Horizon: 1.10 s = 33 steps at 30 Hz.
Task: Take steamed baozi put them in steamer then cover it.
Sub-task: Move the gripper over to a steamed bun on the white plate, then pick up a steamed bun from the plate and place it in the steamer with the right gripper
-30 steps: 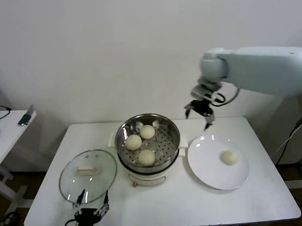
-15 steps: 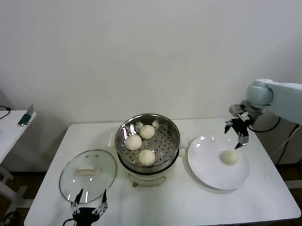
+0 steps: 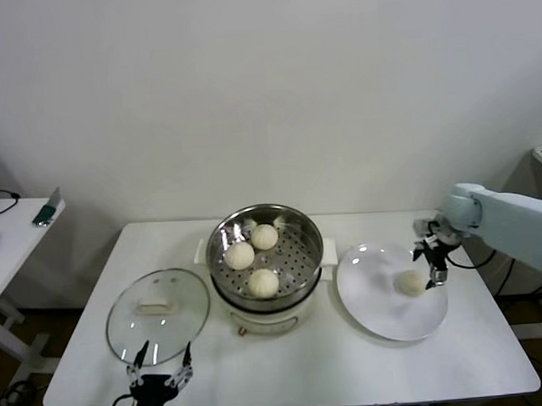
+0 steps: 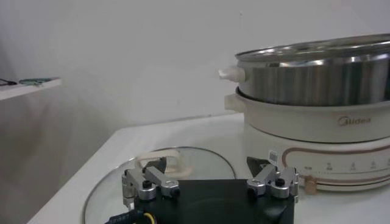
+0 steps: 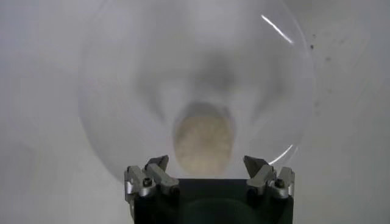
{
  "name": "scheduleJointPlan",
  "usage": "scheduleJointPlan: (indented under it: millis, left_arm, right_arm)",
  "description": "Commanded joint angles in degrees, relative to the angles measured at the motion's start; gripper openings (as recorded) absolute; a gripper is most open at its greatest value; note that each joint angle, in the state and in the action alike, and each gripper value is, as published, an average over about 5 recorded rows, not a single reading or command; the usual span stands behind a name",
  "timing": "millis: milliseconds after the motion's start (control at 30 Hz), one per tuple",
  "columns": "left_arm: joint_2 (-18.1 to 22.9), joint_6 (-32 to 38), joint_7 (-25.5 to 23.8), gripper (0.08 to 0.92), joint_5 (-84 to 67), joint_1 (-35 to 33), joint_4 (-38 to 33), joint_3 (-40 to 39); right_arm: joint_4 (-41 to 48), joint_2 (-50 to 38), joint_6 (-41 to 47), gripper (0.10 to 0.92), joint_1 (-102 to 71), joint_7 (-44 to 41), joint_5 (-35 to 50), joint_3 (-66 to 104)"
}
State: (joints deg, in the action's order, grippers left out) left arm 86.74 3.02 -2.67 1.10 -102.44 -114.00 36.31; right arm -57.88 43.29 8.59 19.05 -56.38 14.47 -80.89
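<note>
Right gripper [image 3: 430, 270] over last bun [image 3: 411, 282] on plate [image 3: 384, 319], fingers spread. Three buns in steamer [image 3: 302, 247]; lid [image 3: 157, 314] on counter, left. Risk: off-centre grip rolling bun away.

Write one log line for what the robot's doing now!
right gripper: open over last round cream-white baozi on flat white plate | shiny steel steamer: three buns | left gripper: open, idle

The steamer [image 3: 266, 248] is showing shiny steel with a perforated floor, above a smooth cream plastic base [image 4: 317, 137]. The cover [image 3: 158, 314] is looking like clear glass with a metal rim. The baozi [image 3: 239, 255] are appearing matt and smooth. The white plate [image 3: 384, 317] is looking glossy, the surface [image 3: 350, 366] matt white.
</note>
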Motion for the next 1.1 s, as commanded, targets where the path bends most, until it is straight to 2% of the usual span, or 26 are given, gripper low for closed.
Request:
scheduleJointPlan:
  millis: [33, 233, 400, 600, 867, 1100]
  left_arm:
    - [0.0, 0.0, 0.0, 0.823, 0.1, -0.1, -0.1, -0.1]
    - [0.0, 0.0, 0.1, 0.823, 0.1, -0.2, -0.1, -0.1]
    - [0.0, -0.1, 0.1, 0.823, 0.2, -0.2, -0.3, -0.2]
    - [0.0, -0.2, 0.1, 0.823, 0.2, -0.2, -0.6, -0.3]
    - [-0.3, -0.4, 0.0, 0.823, 0.2, -0.2, -1.2, -0.6]
    - [-0.5, -0.5, -0.1, 0.823, 0.2, -0.1, -1.6, -1.1]
  right_arm:
    - [3.7, 1.8, 1.5, 0.818, -7.7, 2.9, -3.1, 6.3]
    - [1.9, 1.4, 2.1, 0.734, -6.8, 3.3, -2.8, 6.7]
    - [-3.1, -0.1, 2.9, 0.671, 0.0, 2.3, 0.6, 2.1]
    - [-9.1, 1.1, 3.2, 0.662, 20.7, -0.2, 12.6, -11.6]
    - [-18.2, 10.0, 6.5, 0.662, 46.4, -3.0, 31.8, -22.8]
    - [-26.6, 18.3, 11.4, 0.659, 47.5, 0.9, 39.7, -18.0]
